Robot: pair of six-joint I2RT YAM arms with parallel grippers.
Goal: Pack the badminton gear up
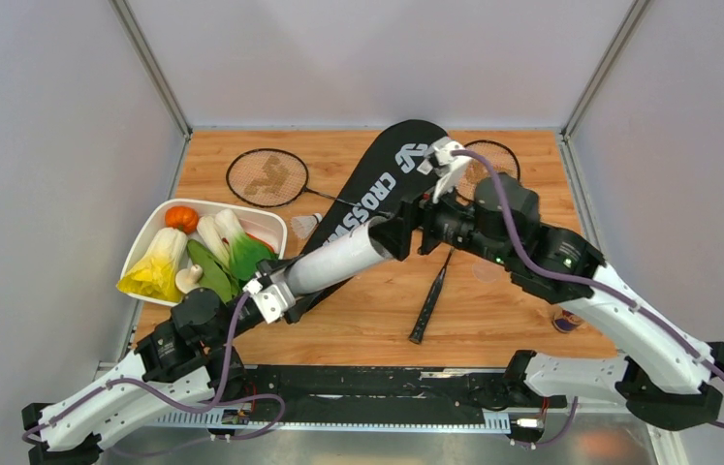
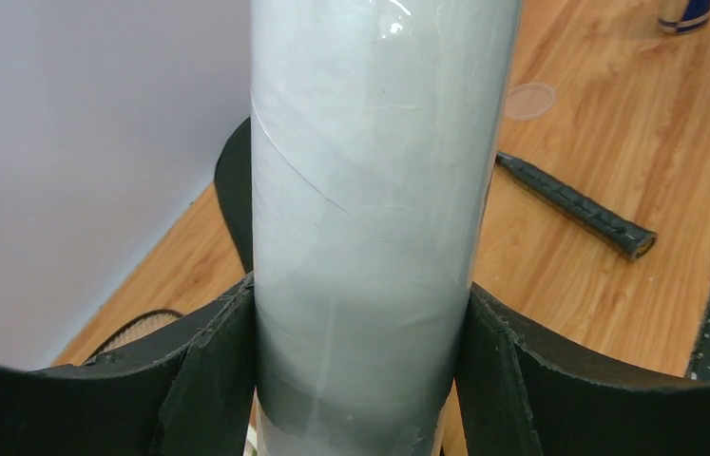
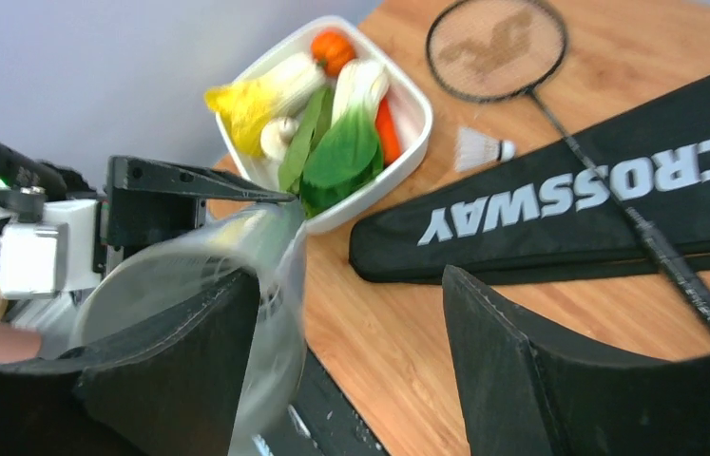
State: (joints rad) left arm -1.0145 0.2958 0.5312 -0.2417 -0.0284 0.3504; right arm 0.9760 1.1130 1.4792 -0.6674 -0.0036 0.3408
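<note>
Wooden table [image 1: 493, 320], white tube [image 1: 338, 260] clamped (left jaws)

The tube [image 1: 338, 260] slants over the bag [image 1: 377, 194], near end in my left gripper [image 1: 285, 291], far end at my right gripper [image 1: 404, 232]. The tray [image 1: 261, 215] sits left of the bag, with a shuttlecock [image 1: 305, 226] between them. One racket [image 1: 267, 178] lies behind the tray, its shaft on the bag. A second racket [image 1: 432, 300] lies right of the bag.

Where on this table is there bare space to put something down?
Bare wood: the near edge between the black bag and the racket handle, and between that handle and the small can. Crowded: tray, racket and shuttlecock on the left, the held white tube mid-table.
</note>
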